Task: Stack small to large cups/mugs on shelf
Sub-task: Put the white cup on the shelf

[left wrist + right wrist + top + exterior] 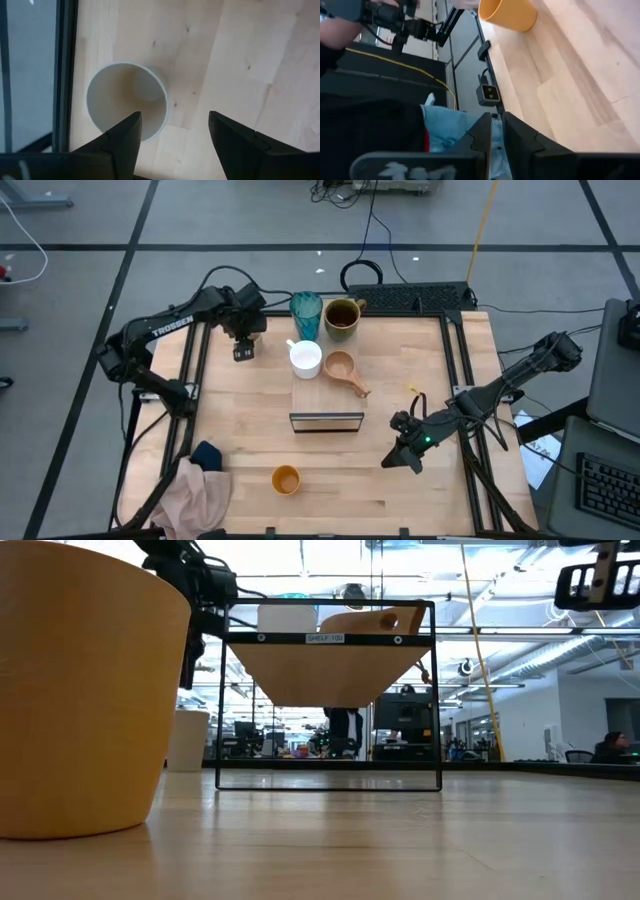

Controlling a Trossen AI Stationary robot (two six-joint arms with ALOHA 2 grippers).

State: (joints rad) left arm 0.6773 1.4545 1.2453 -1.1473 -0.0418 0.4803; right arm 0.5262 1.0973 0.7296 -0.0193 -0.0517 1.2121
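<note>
Orange cup (75, 690) fills the low view's left, alone at the table's lower middle. Shelf (326, 395) sits mid-table with the white mug (306, 359) on it. Left gripper (172, 142), fingers spread, hovers over the beige cup (127, 107). Right gripper (496, 132) is pressed together, closer to orange.

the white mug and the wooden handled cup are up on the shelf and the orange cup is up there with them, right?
Not quite. The white mug and wooden handled cup are on the shelf, but the orange cup stands on the tabletop, nearer the front edge, apart from the shelf. The high view shows it.
</note>
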